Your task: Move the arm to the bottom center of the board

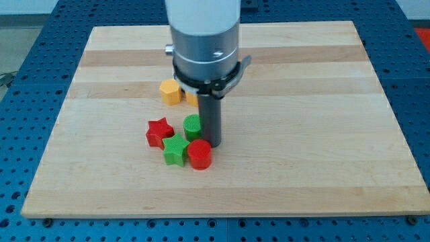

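My tip rests on the wooden board near its middle, slightly toward the view's bottom. It stands right beside a green round block on its left and just above a red round block. A green star block lies left of the red round block. A red star block lies further left. A yellow hexagon block sits higher up, left of the rod. Another yellow-orange block is mostly hidden behind the rod.
The arm's grey and white body hangs over the board's top centre and hides part of it. A blue perforated table surrounds the board.
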Motion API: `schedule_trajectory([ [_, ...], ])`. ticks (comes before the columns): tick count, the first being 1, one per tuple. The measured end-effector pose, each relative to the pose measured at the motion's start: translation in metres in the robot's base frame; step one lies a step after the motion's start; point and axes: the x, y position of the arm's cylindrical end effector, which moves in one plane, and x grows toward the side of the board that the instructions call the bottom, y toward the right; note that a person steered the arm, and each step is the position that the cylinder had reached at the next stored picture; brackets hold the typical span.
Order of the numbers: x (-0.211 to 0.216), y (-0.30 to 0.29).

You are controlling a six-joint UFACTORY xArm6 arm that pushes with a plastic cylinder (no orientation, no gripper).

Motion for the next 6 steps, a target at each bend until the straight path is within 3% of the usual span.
schedule_trajectory([
  [1, 0.016, -0.014],
  [3, 0.024, 0.05],
  [4, 0.053, 0.07],
  [5, 0.104, 0.044],
  [6, 0.105, 0.032],
])
